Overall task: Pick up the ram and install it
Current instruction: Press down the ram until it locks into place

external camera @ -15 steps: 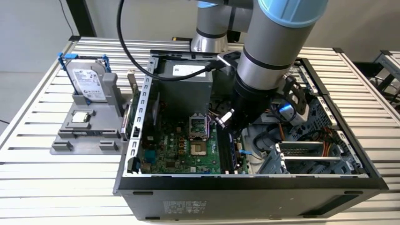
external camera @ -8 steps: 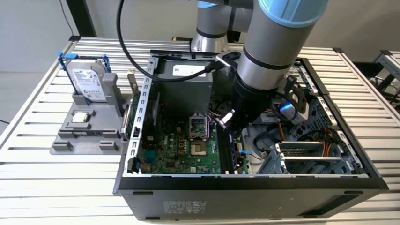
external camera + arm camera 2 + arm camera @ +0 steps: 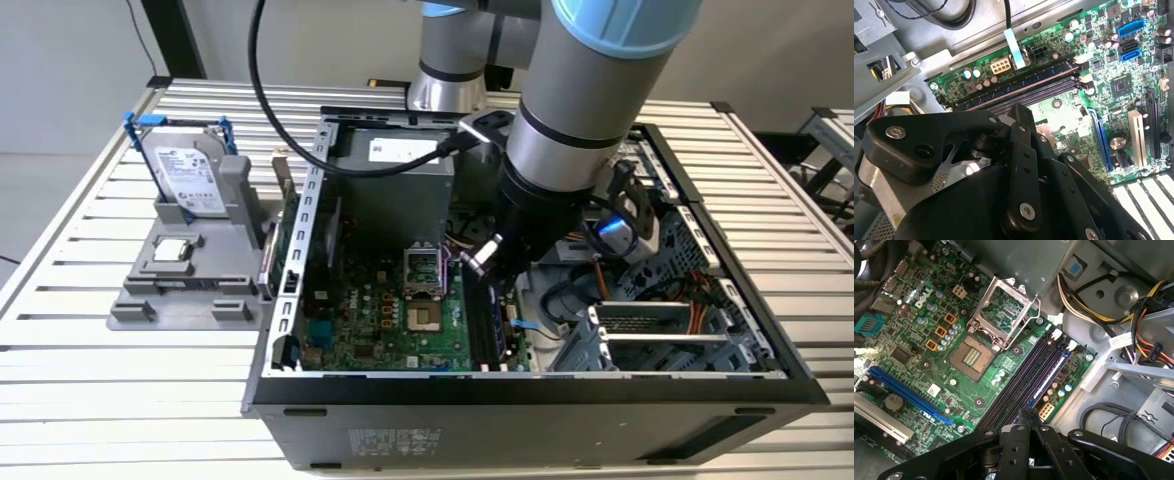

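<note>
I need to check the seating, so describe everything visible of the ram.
The ram is a long, narrow, dark blue board carrying a row of dark chips. It stands on edge in the outermost of the parallel memory slots, beside the motherboard's edge, and looks level along its length. White latches sit at the far end of the slots. The gripper hangs over its near end; whether they touch is hidden.

Exterior view high, looking down into open computer case (image 3: 534, 385), both wrist views close above motherboard (image 3: 929, 365), sharing memory slots (image 3: 1019, 87).

Robotics lab (slatted metal bench (image 3: 80, 400), opened computer case (image 3: 534, 395))
</note>
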